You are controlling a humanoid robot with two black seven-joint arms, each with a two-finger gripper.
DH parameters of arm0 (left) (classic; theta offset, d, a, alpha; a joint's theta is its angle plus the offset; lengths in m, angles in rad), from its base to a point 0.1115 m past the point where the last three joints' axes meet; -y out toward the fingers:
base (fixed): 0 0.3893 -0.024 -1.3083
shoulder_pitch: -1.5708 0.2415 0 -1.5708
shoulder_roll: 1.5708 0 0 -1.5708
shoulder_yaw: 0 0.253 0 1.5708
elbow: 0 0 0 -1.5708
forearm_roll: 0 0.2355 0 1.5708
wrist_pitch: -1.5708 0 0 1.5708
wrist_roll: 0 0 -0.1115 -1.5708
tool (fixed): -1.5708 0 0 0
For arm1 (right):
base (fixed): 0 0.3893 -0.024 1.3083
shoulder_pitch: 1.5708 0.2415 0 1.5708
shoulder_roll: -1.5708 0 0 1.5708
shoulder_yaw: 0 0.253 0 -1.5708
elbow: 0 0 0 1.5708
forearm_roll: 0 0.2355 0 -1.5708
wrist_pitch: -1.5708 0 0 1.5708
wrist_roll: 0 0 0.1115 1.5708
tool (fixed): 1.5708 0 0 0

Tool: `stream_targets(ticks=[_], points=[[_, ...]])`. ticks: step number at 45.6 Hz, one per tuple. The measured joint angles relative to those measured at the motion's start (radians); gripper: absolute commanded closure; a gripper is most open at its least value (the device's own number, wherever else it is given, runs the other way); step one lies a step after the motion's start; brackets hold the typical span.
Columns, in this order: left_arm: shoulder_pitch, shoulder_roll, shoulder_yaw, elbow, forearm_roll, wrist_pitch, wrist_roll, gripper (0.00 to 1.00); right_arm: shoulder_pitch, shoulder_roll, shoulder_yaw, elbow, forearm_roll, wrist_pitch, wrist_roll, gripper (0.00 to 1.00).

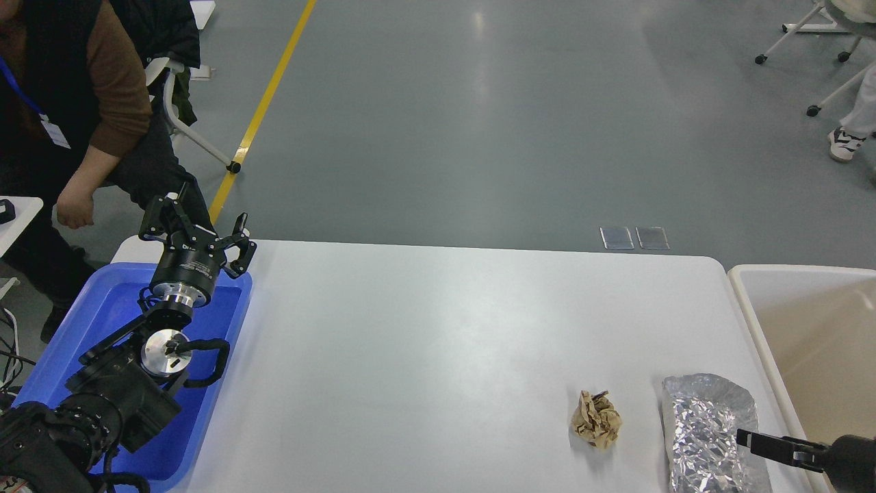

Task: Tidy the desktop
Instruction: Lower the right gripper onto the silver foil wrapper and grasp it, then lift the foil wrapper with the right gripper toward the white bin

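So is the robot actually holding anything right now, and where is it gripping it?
The left gripper is open above the blue tray, holding nothing. The right gripper sits at the silver foil bag; whether it grips it cannot be told.

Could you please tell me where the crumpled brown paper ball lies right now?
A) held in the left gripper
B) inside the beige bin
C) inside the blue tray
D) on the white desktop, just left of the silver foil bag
D: the crumpled brown paper ball sits on the bare white desktop, just left of the silver foil bag and apart from it, with no gripper touching it.
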Motion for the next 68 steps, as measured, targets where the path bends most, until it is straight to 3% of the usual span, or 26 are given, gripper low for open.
stream_targets(ticks=[14, 19, 22, 27, 32, 58, 68], points=[[0.0, 0.0, 0.0, 0.0, 0.0, 0.0, 0.0, 0.0, -0.023, 0.039, -0.024, -0.044, -0.001, -0.043, 0.001, 0.28], [0.0, 0.0, 0.0, 0.0, 0.0, 0.0, 0.0, 0.0, -0.028, 0.053, -0.04, -0.056, -0.001, -0.069, 0.001, 0.42], [0.0, 0.0, 0.0, 0.0, 0.0, 0.0, 0.0, 0.0, -0.031, 0.065, -0.055, -0.064, -0.001, -0.09, 0.001, 0.63], [0.0, 0.0, 0.0, 0.0, 0.0, 0.0, 0.0, 0.0, -0.033, 0.073, -0.063, -0.07, -0.001, -0.103, 0.001, 0.77], [0.0, 0.0, 0.0, 0.0, 0.0, 0.0, 0.0, 0.0, -0.034, 0.08, -0.072, -0.079, 0.0, -0.113, 0.001, 1.0], [-0.001, 0.0, 0.0, 0.0, 0.0, 0.0, 0.0, 0.0, -0.03, 0.081, -0.08, -0.085, 0.038, -0.115, -0.001, 1.0], [0.0, 0.0, 0.0, 0.0, 0.0, 0.0, 0.0, 0.0, 0.02, 0.009, -0.066, -0.015, 0.076, -0.11, 0.001, 1.0]])
